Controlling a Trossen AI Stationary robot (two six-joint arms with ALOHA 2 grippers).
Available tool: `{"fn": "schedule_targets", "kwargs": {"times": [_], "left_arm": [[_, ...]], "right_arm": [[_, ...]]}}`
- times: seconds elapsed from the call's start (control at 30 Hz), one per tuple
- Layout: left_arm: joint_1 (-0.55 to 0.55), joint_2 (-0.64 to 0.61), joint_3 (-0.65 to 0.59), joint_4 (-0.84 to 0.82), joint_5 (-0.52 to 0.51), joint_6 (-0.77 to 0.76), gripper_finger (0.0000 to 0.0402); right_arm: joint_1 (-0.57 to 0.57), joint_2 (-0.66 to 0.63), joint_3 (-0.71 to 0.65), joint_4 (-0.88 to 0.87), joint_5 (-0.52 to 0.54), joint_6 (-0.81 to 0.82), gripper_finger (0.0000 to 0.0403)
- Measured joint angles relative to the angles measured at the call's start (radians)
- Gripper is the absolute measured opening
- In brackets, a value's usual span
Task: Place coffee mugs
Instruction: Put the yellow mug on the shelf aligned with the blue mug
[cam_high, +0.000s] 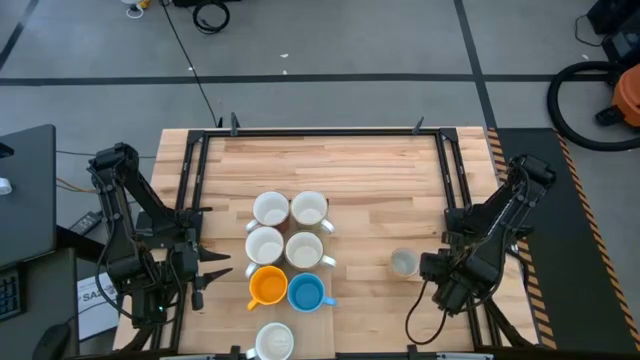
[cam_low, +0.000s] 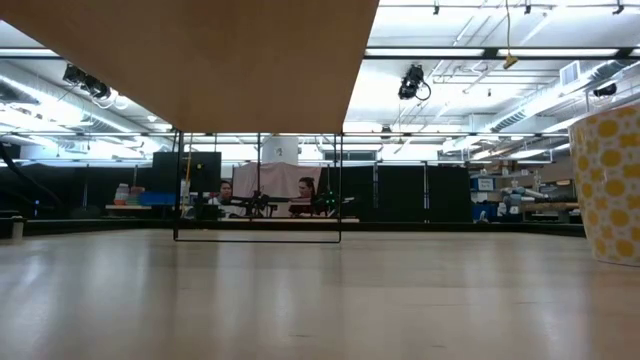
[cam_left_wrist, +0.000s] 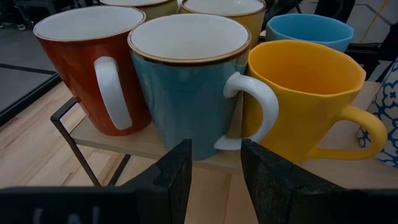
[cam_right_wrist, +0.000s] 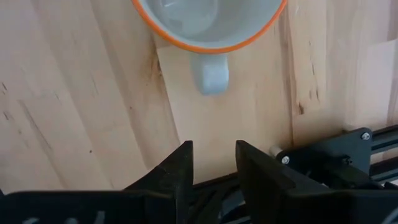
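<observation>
Small white orange-rimmed ceramic mug, upright on the wooden table, right of the clustered mugs.
Handle turned toward right gripper, fingers parted, empty; left gripper likewise parted.

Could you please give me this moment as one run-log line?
left gripper: open, facing teal mug | right gripper: open, empty, near orange-rimmed mug | six mugs grouped on raised shelf

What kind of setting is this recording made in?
Probably a robotics lab or workshop: a wooden table in a black frame on a taped concrete floor, with desks and monitors under exposed ceiling rails beyond.
</observation>
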Motion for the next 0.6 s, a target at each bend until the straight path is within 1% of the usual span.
{"fn": "schedule_targets", "kwargs": {"times": [0.17,0.5,0.6], "left_arm": [[0.000,0.000,0.000,0.000,0.000,0.000,0.0144],[0.000,0.000,0.000,0.000,0.000,0.000,0.0144],[0.000,0.000,0.000,0.000,0.000,0.000,0.0144]], "right_arm": [[0.000,0.000,0.000,0.005,0.000,-0.001,0.0144],[0.000,0.000,0.000,0.056,0.000,0.001,0.0213],[0.000,0.000,0.000,0.068,0.000,0.002,0.0226]]}}
